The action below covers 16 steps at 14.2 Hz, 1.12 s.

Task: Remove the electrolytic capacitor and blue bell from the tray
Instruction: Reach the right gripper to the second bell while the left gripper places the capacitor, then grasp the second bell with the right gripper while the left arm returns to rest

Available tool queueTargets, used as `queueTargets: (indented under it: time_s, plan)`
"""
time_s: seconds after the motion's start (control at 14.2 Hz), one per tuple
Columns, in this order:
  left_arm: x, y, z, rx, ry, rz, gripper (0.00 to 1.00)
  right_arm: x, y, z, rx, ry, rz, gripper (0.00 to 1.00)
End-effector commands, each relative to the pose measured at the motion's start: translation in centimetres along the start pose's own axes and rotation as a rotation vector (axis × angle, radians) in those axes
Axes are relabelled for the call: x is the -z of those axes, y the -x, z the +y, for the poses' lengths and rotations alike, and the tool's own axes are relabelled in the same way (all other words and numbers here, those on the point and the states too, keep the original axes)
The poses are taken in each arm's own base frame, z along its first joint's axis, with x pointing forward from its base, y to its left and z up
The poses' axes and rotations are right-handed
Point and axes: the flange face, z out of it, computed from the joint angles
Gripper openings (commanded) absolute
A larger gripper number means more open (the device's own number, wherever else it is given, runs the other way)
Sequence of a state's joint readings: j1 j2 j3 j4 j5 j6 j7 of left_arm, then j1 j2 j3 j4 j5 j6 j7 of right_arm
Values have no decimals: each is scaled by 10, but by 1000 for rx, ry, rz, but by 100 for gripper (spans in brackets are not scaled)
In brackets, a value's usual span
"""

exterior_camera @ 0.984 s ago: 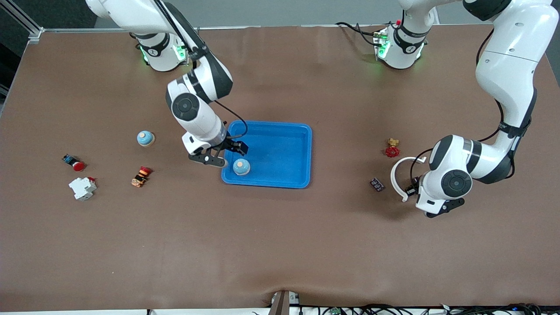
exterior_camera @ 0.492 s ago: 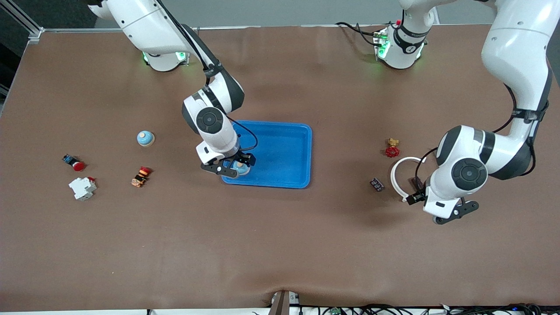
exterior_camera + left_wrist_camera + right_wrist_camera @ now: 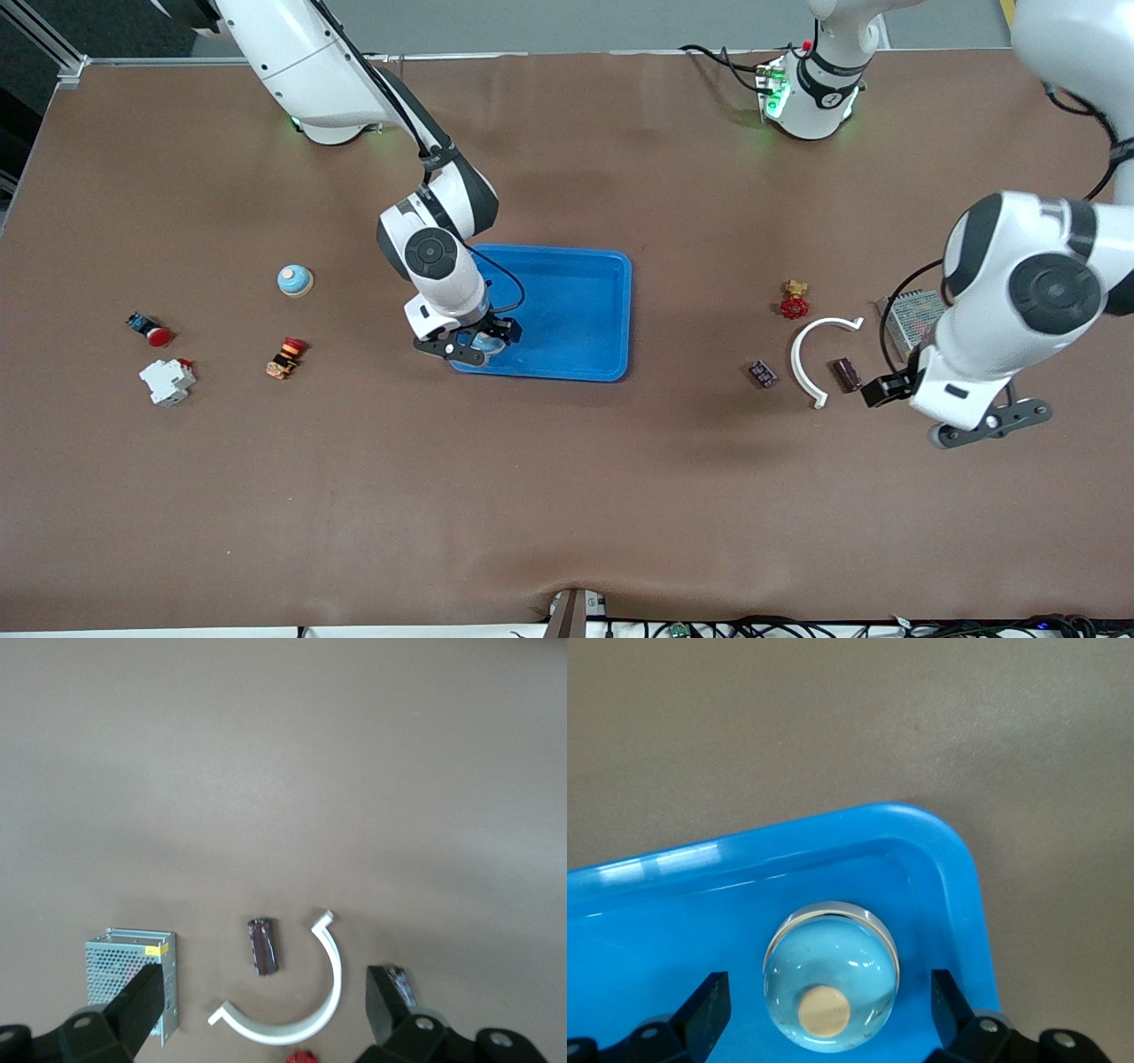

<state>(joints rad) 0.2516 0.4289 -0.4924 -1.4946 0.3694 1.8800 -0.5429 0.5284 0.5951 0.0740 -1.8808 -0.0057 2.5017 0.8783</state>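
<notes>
Bell (image 3: 831,976) in blue tray (image 3: 585,275), right claw (image 3: 829,1010) spread around it

You have two blue bells: one in the blue tray (image 3: 576,266) (image 3: 831,979), one out on the table (image 3: 294,280). There is one tray, one dark capacitor (image 3: 845,373), one white curved clip (image 3: 811,346), one metal mesh box (image 3: 912,317), one red valve (image 3: 795,302), one small dark chip (image 3: 763,374), one white breaker (image 3: 166,380), one red push-button (image 3: 149,329), one orange switch (image 3: 286,357).
</notes>
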Motion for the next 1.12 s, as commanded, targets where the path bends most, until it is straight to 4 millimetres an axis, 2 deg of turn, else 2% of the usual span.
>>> queueTargets:
  time_s: [0.0,0.28,0.35,0.42,0.49,0.56,0.84,1.05]
  plan:
    - [43,10,-9,-75,-2,-14,100,-5,8,-12,-12,14,22,100]
    - [93,24,-27,-149,46,-45,100,-10,8,-11,-5,26,25,98]
    - [108,29,-32,-162,64,-33,100,-10,6,-11,7,31,34,72]
    - [121,34,-41,-168,71,-34,100,-9,6,-12,15,33,41,39]
    - [126,39,-48,-166,72,-57,100,-9,5,-12,17,33,42,13]
    - [138,46,-56,-160,72,-68,100,-10,2,-13,13,31,44,0]
    - [176,76,-77,-188,75,-103,100,-6,-4,-16,6,26,45,0]
    - [197,98,-91,-236,69,-105,100,15,0,-19,4,47,30,0]
